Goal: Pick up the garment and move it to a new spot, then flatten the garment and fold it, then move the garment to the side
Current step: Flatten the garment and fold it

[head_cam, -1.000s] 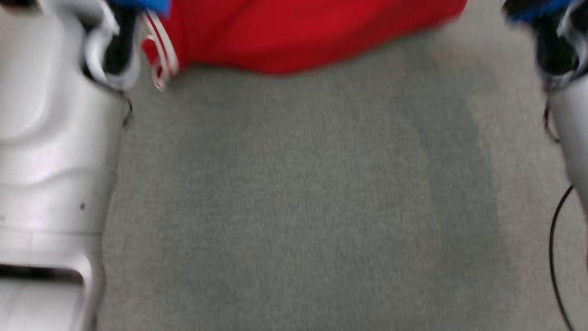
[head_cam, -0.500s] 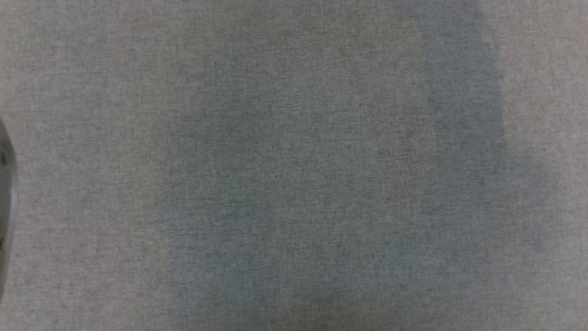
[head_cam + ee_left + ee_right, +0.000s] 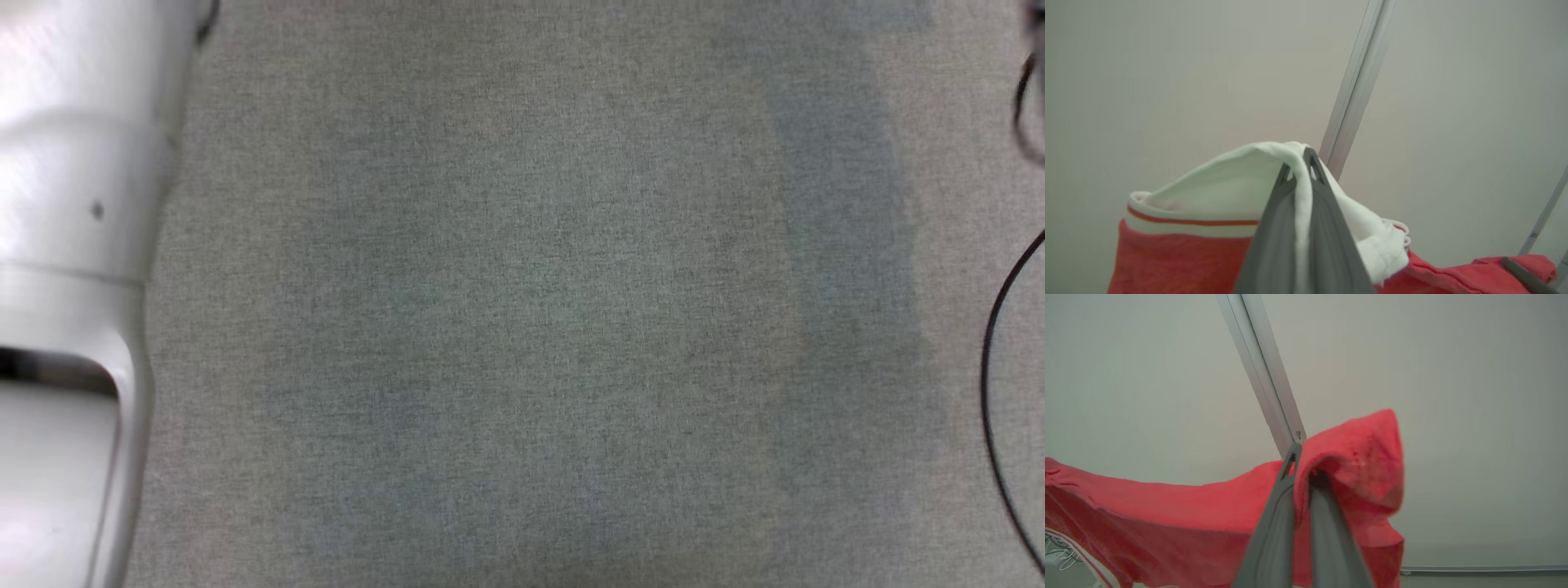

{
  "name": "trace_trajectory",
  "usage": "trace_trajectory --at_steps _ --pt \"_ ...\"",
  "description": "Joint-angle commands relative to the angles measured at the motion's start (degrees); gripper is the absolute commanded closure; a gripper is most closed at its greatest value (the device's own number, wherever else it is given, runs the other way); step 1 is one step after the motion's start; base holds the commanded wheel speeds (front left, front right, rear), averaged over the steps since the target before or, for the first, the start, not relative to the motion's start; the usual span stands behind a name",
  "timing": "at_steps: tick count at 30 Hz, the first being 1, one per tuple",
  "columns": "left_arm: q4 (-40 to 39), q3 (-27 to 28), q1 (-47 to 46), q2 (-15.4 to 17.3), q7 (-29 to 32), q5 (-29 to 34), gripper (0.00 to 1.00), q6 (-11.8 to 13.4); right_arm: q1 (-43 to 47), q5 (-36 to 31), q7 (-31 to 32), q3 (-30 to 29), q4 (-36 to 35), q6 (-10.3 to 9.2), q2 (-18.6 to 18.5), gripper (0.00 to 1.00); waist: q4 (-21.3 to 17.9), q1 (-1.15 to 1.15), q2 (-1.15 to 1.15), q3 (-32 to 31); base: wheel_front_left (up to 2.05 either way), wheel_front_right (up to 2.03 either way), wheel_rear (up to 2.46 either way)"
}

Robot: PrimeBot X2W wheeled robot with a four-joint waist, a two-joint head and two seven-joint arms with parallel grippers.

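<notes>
Red garment (image 3: 1167, 514) up in air, slung between both grippers, pale wall behind. Left gripper (image 3: 1300, 166): fingers (image 3: 1274, 245) pressed together, pinching plain white cloth, ribbed edge (image 3: 1216, 192) with thin red stripe below fingertips. Right gripper (image 3: 1303, 463): fingers (image 3: 1271, 539) clamped on red corner, cloth flopping over tips. Grey rail (image 3: 1261, 371) slants across wall. Head view: grey cloth-covered desk (image 3: 522, 310) below, pale left forearm (image 3: 65, 204) at left edge, black cable (image 3: 992, 384) curving at right.
</notes>
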Motion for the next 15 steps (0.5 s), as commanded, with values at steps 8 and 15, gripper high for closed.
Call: trace_trajectory --at_steps 8,15 --pt "-11.4 3.6 24.0 3.1 -1.0 0.0 1.0 0.4 19.8 4.3 -0.9 2.7 -7.7 0.03 -0.5 1.0 -0.2 0.0 0.01 -4.2 0.0 0.0 0.0" --pt "-26.2 9.2 51.2 1.2 -1.1 3.3 1.0 2.8 38.1 5.6 -1.0 0.4 -16.3 0.03 -1.0 1.0 0.3 0.0 0.01 -10.4 0.0 0.0 0.0"
